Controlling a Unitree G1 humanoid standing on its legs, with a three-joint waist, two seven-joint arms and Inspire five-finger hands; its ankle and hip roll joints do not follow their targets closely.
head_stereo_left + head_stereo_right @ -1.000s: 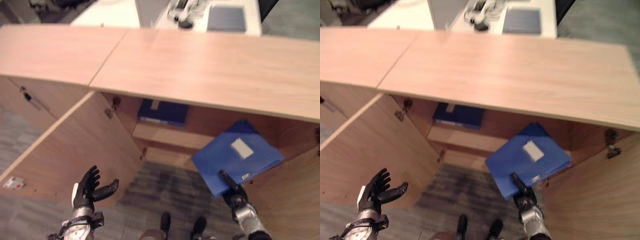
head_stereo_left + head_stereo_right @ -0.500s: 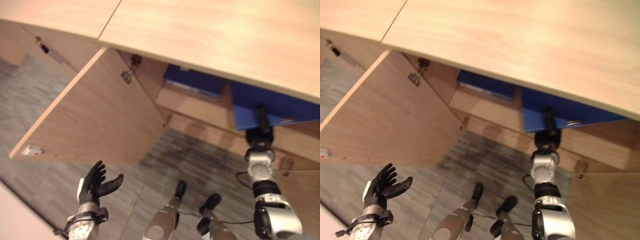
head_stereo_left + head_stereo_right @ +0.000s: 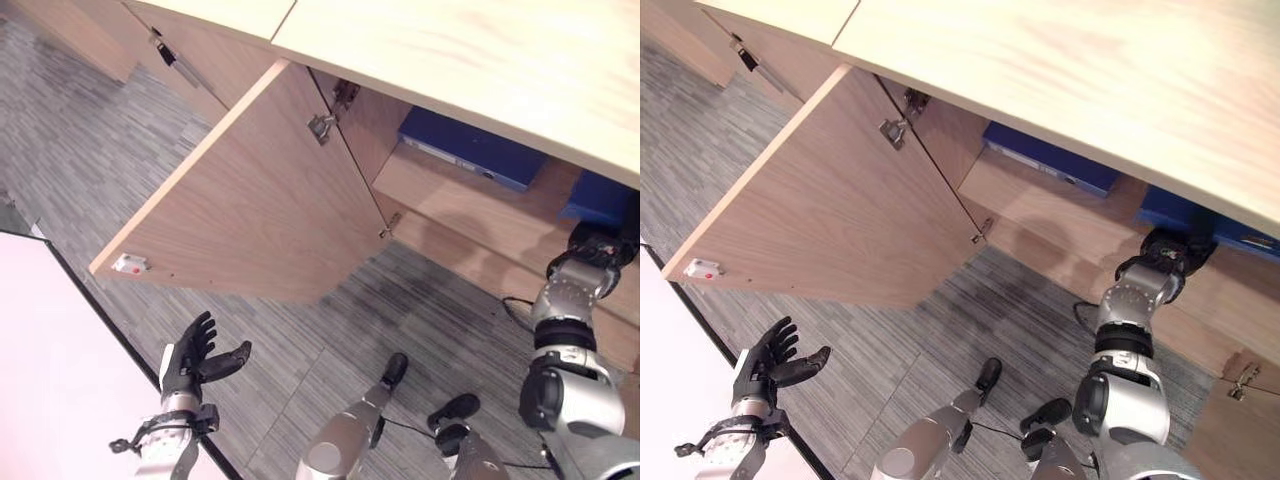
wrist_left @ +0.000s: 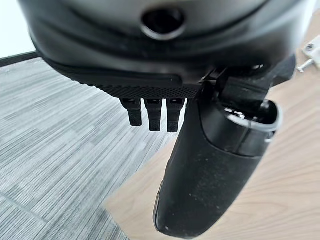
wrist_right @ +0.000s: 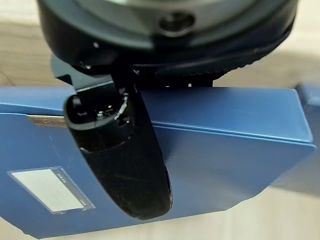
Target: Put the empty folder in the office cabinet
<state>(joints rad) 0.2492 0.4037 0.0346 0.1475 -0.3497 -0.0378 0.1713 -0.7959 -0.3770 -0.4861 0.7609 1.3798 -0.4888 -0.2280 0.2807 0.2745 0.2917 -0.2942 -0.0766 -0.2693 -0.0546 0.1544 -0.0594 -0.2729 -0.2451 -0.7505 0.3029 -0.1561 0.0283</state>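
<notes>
The blue folder (image 5: 230, 145) with a white label (image 5: 47, 190) is held at the upper shelf at the right of the open cabinet, mostly under the cabinet top (image 3: 1090, 70). In the eye views its blue edge (image 3: 1205, 222) shows just past my right hand (image 3: 1167, 255). That hand reaches into the cabinet, its thumb (image 5: 125, 160) pressed on the folder's top face, its fingers hidden beneath. My left hand (image 3: 192, 358) hangs low at the left over the floor, open and holding nothing.
A second blue binder (image 3: 1050, 160) lies on the upper shelf (image 3: 1060, 205). The left cabinet door (image 3: 830, 220) swings wide open toward me, and a right door's hinge (image 3: 1240, 378) shows at the lower right. Grey carpet (image 3: 90, 170) lies in front.
The camera has tilted down and shifted. My right arm has stretched forward and carried the folder from in front of the cabinet to inside it. The left hand stays as it was.
</notes>
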